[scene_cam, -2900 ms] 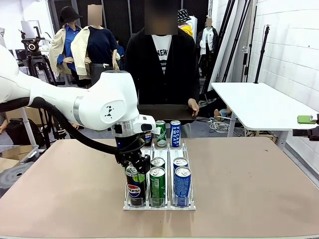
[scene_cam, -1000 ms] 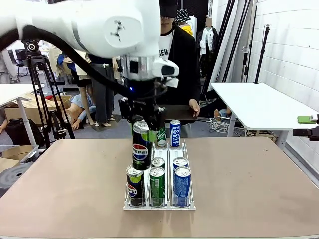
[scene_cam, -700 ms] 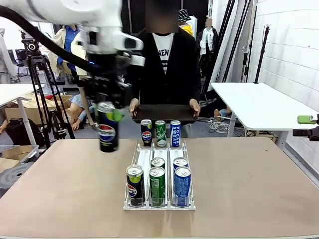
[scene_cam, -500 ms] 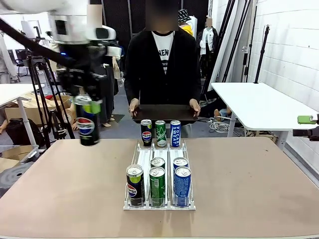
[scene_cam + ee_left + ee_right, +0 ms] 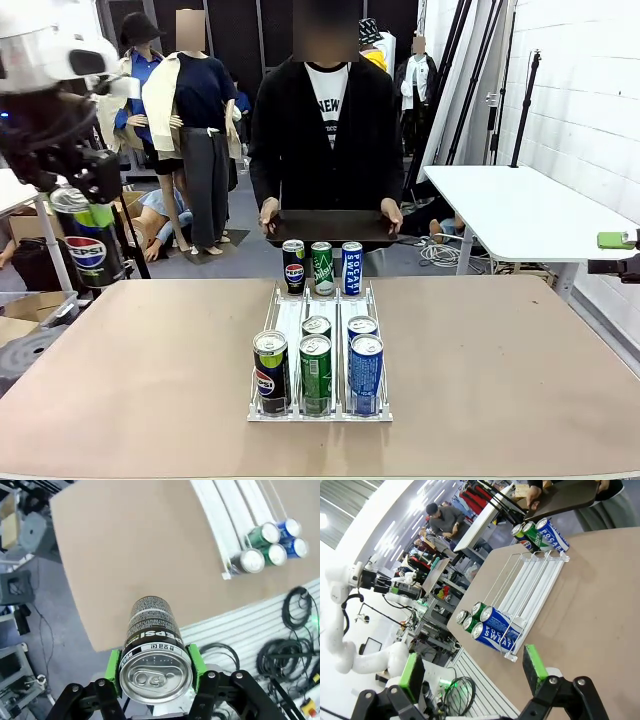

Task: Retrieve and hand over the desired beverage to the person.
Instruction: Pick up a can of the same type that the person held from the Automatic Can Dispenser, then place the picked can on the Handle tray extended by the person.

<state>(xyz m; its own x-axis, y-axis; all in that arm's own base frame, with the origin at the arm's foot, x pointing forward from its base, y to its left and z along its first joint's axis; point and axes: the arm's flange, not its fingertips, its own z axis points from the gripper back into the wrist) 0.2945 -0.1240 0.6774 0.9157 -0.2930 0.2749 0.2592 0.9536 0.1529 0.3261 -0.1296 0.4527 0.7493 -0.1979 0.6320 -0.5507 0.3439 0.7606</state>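
My left gripper [image 5: 84, 212] is shut on a black Pepsi can [image 5: 88, 247] and holds it upright in the air, just past the table's far left edge. In the left wrist view the Pepsi can [image 5: 152, 632] sits between the green pads [image 5: 114, 667], top towards the camera, with my left gripper [image 5: 156, 669] clamped on it. The person [image 5: 325, 130] stands at the far side holding a black tray [image 5: 330, 228] in both hands. My right gripper [image 5: 474, 667] is open and holds nothing, hovering over the table short of the can rack [image 5: 532, 580].
A clear wire rack [image 5: 285, 312] at mid-table holds several cans at its near end: Pepsi [image 5: 270, 372], green [image 5: 316, 374], blue [image 5: 366, 373]. Three more cans [image 5: 322, 267] stand at its far end. A white side table [image 5: 520, 210] is on the right.
My left arm has lifted the Pepsi can out of the rack and carried it left, from above the rack to beyond the table's left edge. The person has not moved.
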